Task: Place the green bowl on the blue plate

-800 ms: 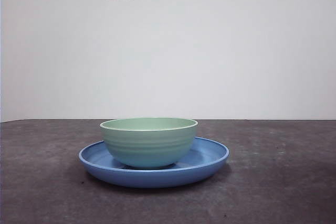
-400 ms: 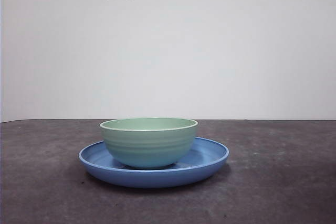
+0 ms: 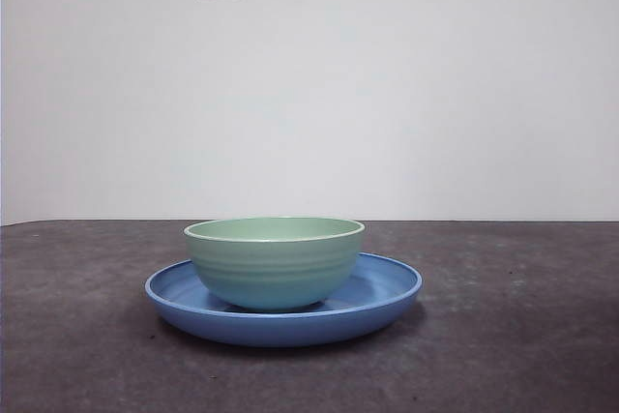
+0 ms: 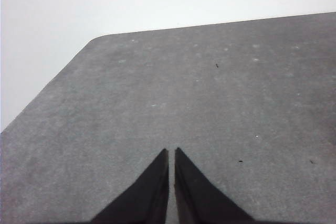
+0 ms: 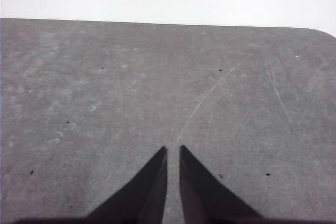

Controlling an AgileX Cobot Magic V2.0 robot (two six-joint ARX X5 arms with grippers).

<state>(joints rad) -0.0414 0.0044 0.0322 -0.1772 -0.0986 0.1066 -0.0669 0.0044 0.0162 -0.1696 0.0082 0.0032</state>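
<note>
Left pincer point(image 4: 171, 151) closed, right pincer point(image 5: 173, 149) closed, green bowl point(image 3: 275, 261) upright inside blue plate point(image 3: 387, 289) rim.

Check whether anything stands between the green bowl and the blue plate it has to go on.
Nothing visible does. The green bowl already sits upright inside the blue plate, a little off-centre. Neither gripper is near it; each wrist view shows only bare table.

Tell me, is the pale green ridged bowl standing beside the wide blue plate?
No, the green bowl sits inside the blue plate.
</note>
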